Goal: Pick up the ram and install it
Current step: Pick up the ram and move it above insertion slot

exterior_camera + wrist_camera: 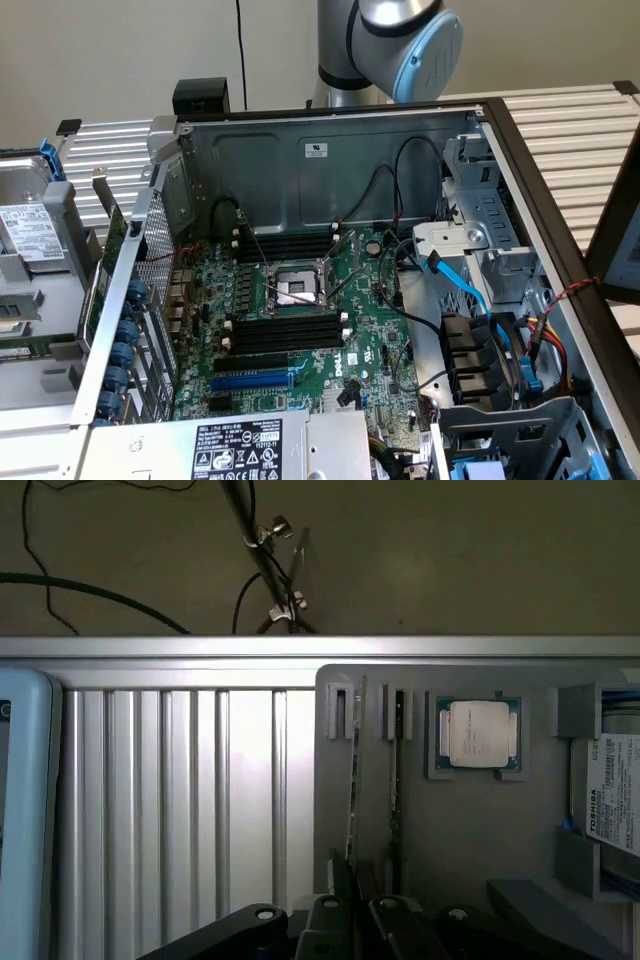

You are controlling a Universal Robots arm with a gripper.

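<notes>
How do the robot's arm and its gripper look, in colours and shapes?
The arm is a round silver-grey metal tube with a light-blue round joint cap. The gripper is black and angular, with small silver screw heads on it.

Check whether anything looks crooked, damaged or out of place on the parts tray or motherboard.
Nothing stands out. The ram is in the gripper, a second stick stands on edge in the tray, the processor lies square in its recess, and the memory slots on the motherboard sit empty.
</notes>
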